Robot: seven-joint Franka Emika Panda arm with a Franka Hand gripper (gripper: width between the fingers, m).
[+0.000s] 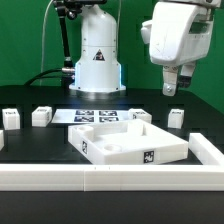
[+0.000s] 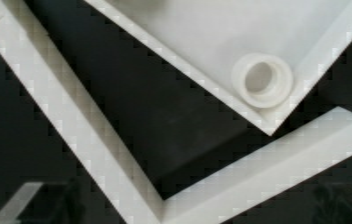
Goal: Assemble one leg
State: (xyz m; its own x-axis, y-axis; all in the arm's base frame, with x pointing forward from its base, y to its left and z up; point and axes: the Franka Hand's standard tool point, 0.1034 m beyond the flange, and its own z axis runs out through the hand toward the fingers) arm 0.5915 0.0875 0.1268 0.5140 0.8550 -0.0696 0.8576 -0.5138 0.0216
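**Leg untouched behind the tray, gripper high and empty**

Leg (image 1: 177, 118) lies flat just behind the tray's (image 1: 128, 150) far corner, on the exterior view's right. The gripper (image 1: 173, 90) hangs high near the tray's right corner, fingers apart and holding nothing. The wrist view looks down on the tray's corner hole (image 2: 262, 75).

Best, I judge, to descend straight, square the fingers to the flat faces and grip low. A second post (image 1: 142, 117) lies close by behind the tray and could get nudged. The marker board (image 1: 98, 115) lies behind the tray, and a rail (image 1: 110, 182) lies in front of it.
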